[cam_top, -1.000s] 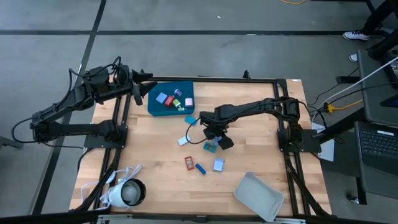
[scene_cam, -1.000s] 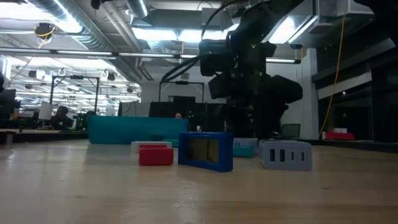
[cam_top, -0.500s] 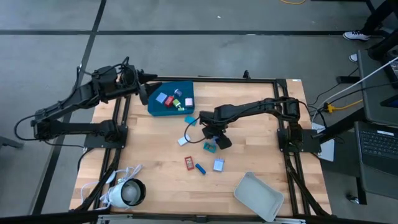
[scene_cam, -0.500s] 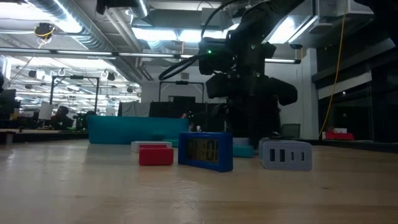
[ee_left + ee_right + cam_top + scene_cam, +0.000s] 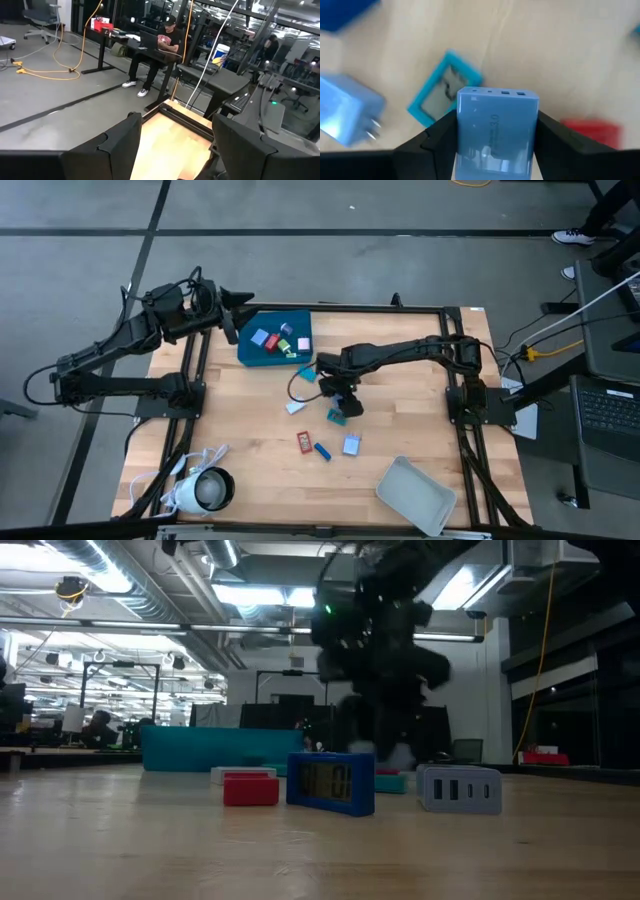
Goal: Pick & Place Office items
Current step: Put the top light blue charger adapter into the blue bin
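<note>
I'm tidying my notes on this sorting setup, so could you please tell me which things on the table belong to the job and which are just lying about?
Job:
small blocks on the table
small blocks in the teal tray
light blue block held in the right gripper

Lying about:
white round corded device
grey tray, holding nothing

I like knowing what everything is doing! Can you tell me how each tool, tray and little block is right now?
Right tool: shut on the light blue block.
Left tool: open, holding nothing.
Teal tray: several small pieces inside.
Grey tray: lying on the table.
Red piece: lying loose on the table.
Teal framed piece: lying flat on the table.
</note>
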Robot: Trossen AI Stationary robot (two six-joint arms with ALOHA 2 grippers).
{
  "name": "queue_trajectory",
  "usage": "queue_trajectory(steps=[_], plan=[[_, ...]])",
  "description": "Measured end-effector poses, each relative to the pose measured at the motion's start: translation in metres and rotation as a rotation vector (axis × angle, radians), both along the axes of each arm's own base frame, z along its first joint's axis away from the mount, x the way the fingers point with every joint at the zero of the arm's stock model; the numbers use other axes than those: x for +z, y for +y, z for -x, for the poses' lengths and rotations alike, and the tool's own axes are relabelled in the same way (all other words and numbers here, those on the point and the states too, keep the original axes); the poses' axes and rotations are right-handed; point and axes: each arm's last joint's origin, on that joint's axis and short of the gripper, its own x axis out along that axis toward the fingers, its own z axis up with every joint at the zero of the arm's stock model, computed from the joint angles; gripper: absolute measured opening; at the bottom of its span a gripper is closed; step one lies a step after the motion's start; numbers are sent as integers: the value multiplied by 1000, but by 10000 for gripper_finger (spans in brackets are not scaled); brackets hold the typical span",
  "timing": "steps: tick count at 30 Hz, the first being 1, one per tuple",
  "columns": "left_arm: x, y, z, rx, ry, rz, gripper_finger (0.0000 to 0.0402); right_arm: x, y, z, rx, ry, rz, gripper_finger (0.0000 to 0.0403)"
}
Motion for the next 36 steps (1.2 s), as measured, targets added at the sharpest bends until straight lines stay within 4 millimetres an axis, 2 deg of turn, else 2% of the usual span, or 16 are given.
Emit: queue_trajectory(steps=[8,13,16,19,24,29,34,36], plan=[[0,-1,2,-2,12,-24,239,70,-11,-34,-120,-201,-44,207],[2,-3,7,8,19,-66,239,117,-32,-46,-226,-358,-57,207],[4,-3,11,7,5,-70,239,131,-52,-49,-299,-442,-58,207],[4,-4,12,-17,-2,-67,239,121,-77,-54,-396,-460,-69,207],[4,-4,11,-36,2,-72,239,83,-116,-65,-534,-426,-146,207],[4,-4,11,-51,2,-70,239,53,-142,-73,-650,-414,-224,207],[4,-5,11,-53,3,-70,239,57,-158,-76,-724,-500,-290,208],[4,-4,11,-52,3,-70,239,59,-163,-77,-770,-527,-277,238]])
